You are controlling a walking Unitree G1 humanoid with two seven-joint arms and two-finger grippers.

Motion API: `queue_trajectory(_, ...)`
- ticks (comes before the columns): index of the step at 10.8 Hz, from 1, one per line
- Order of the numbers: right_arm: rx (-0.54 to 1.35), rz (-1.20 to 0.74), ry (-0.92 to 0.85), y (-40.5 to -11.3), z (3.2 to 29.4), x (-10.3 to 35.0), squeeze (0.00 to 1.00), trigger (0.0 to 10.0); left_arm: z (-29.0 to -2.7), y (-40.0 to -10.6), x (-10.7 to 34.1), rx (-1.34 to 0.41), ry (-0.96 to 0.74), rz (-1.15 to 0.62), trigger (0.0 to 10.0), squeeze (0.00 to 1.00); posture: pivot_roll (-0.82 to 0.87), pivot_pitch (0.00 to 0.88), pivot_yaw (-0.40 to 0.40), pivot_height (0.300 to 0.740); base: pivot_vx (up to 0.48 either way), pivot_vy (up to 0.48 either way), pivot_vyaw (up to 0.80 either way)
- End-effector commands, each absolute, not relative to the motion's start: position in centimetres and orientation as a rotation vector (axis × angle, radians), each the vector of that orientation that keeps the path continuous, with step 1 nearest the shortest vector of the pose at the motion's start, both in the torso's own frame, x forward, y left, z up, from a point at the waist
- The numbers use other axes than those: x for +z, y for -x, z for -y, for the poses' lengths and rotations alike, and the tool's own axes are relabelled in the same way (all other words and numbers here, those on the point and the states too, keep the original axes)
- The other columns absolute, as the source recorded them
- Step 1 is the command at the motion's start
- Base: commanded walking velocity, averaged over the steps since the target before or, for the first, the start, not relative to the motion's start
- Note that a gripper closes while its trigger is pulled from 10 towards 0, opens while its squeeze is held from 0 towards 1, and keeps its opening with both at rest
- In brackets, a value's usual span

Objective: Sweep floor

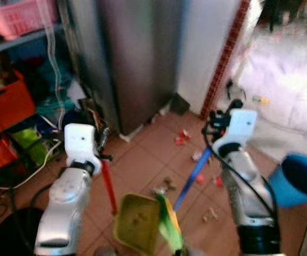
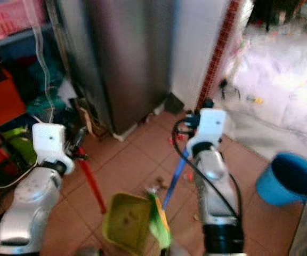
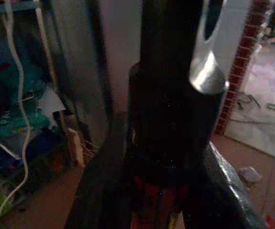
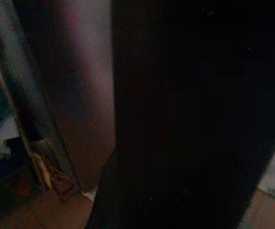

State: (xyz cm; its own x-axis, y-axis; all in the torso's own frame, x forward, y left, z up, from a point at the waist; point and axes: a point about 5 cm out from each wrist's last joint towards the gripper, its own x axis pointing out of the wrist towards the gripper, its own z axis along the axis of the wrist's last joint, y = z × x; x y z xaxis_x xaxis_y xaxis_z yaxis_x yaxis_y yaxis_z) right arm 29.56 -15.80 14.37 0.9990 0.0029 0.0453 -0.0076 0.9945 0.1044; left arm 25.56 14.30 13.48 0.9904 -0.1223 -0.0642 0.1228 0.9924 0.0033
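Observation:
My left gripper is shut on the red handle of a yellow-green dustpan, which hangs low over the tiles in front of me. In the left wrist view the black fingers close around that red handle. My right gripper is shut on the blue handle of a broom. Its green and yellow bristles sit beside the dustpan. Scraps of litter lie scattered on the brown tiles, some near the broom handle. The right wrist view is very dark.
A steel fridge stands straight ahead, with a white wall and red brick edge to its right. Shelves on the left hold a pink basket and an orange bin. A blue bucket stands at the right.

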Motion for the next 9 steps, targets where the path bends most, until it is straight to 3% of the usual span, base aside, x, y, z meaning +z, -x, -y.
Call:
queue_trajectory(1,0.025,0.091,-0.159,-29.8,15.4,15.8,0.00,10.0,-14.1,-25.6,14.6,-0.135,0.019,-0.005,10.0,0.00,-0.02,0.038,0.012,0.740,0.000,0.000,0.00)
queue_trajectory(5,0.059,0.261,-0.333,-32.0,15.1,22.4,0.00,10.0,-14.2,-25.8,14.8,-0.101,0.054,0.008,10.0,0.00,-0.02,0.034,0.015,0.740,0.000,0.000,0.00)
queue_trajectory(9,0.005,0.326,-0.125,-32.3,16.7,23.4,0.00,10.0,-14.4,-25.8,14.8,-0.093,0.032,0.014,10.0,0.00,-0.02,0.028,0.013,0.740,0.000,0.000,0.00)
